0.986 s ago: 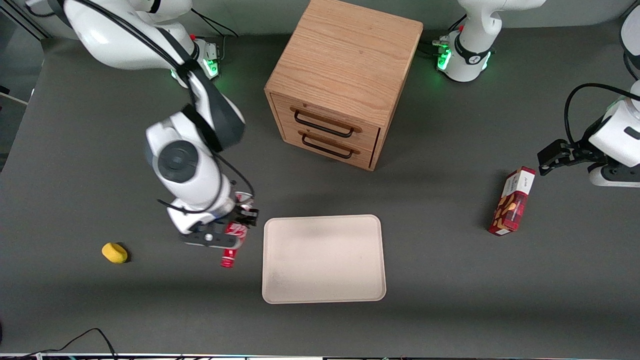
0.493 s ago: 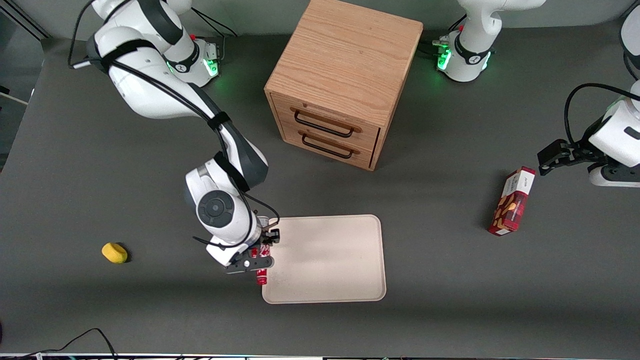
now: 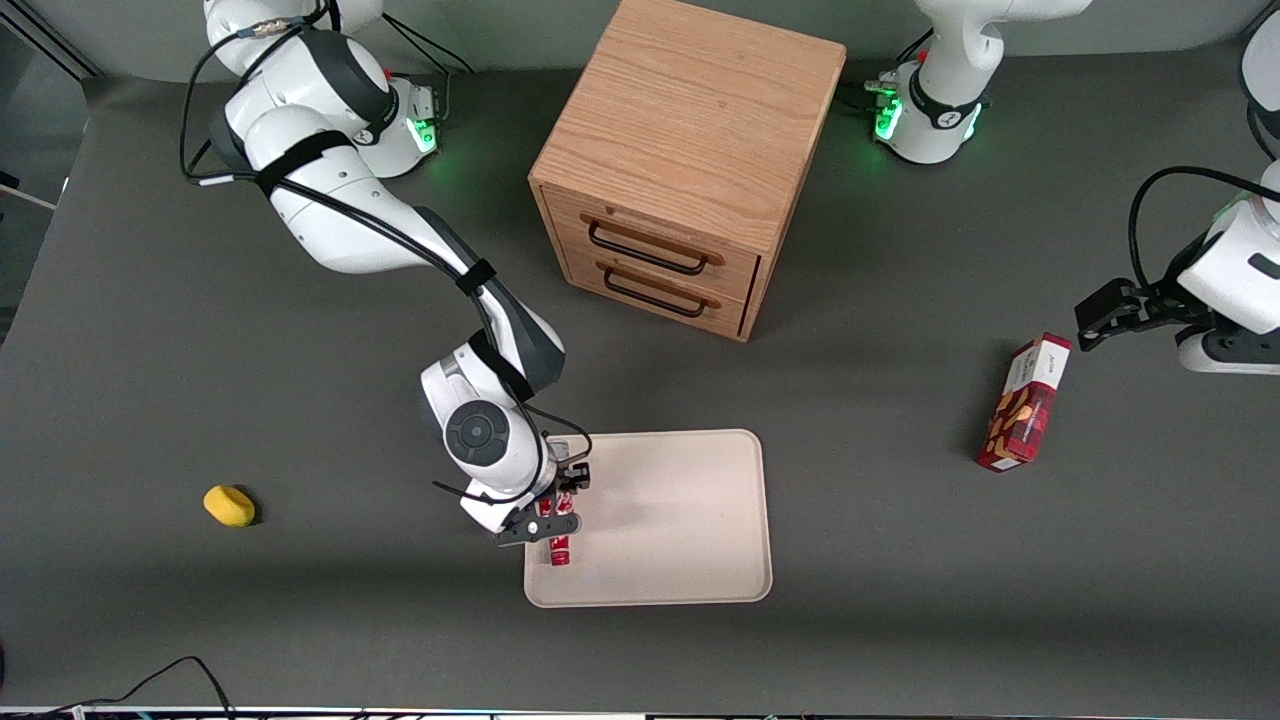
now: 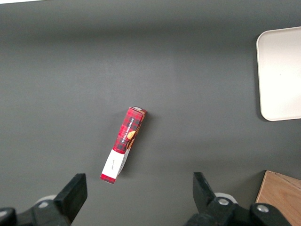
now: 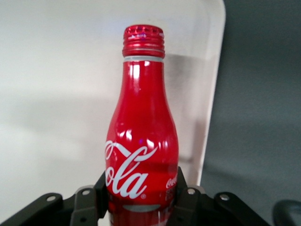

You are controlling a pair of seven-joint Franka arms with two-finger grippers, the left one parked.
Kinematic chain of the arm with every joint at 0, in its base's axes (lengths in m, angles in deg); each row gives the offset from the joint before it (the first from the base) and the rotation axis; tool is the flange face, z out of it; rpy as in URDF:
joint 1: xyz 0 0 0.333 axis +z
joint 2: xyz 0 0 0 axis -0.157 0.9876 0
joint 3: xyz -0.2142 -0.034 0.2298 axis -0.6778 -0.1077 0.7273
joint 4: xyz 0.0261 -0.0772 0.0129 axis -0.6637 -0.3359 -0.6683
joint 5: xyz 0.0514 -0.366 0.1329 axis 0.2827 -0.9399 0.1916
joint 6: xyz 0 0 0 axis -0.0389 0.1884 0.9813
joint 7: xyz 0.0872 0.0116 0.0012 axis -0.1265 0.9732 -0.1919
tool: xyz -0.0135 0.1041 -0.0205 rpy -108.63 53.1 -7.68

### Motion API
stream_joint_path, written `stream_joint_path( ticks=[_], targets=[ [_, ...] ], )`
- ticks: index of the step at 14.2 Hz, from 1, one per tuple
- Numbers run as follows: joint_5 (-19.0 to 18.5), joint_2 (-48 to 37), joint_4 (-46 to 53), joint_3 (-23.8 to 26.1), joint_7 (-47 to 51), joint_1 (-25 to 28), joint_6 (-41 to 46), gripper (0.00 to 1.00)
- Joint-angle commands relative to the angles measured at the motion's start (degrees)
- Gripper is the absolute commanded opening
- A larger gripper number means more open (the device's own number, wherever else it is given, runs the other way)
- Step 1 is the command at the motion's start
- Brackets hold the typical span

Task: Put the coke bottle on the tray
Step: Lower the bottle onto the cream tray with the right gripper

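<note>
From the front, the gripper (image 3: 556, 508) hangs over the tray (image 3: 680, 520), near the edge toward the working arm. Its fingers are closed on the red bottle (image 3: 559, 545). A box (image 3: 1024, 403) lies toward the parked arm's end.

The right wrist camera shows the fingers (image 5: 186, 197) squeezing the bottle (image 5: 141, 136) above the tray (image 5: 56, 84).

The left wrist camera shows the box (image 4: 123, 144) and the tray's corner (image 4: 280, 75).

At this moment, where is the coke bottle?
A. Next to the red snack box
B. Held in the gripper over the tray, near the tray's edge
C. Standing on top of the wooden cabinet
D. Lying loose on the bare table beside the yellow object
B. The gripper is shut on the coke bottle, and the beige tray lies under it in both views.
</note>
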Motion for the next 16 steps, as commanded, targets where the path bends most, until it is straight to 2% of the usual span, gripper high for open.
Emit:
stream_joint_path(
  ticks=[1, 7, 8, 9, 10, 11, 16],
  targets=[
    [1.5, 1.1, 1.5, -1.5, -0.9, 0.7, -1.9, 0.00],
    [1.5, 1.4, 1.5, -1.7, -0.4, 0.7, -2.0, 0.00],
    [1.5, 1.4, 1.5, -1.7, -0.3, 0.7, -2.0, 0.04],
    [1.5, 1.4, 1.4, -1.7, -0.2, 0.7, -2.0, 0.18],
    [1.5, 1.4, 1.2, -1.7, -0.2, 0.9, -2.1, 0.54],
    [1.5, 1.4, 1.1, -1.7, -0.2, 1.0, -2.4, 1.00],
    [1.5, 0.9, 1.1, -1.7, -0.1, 1.1, -2.3, 1.00]
  ],
)
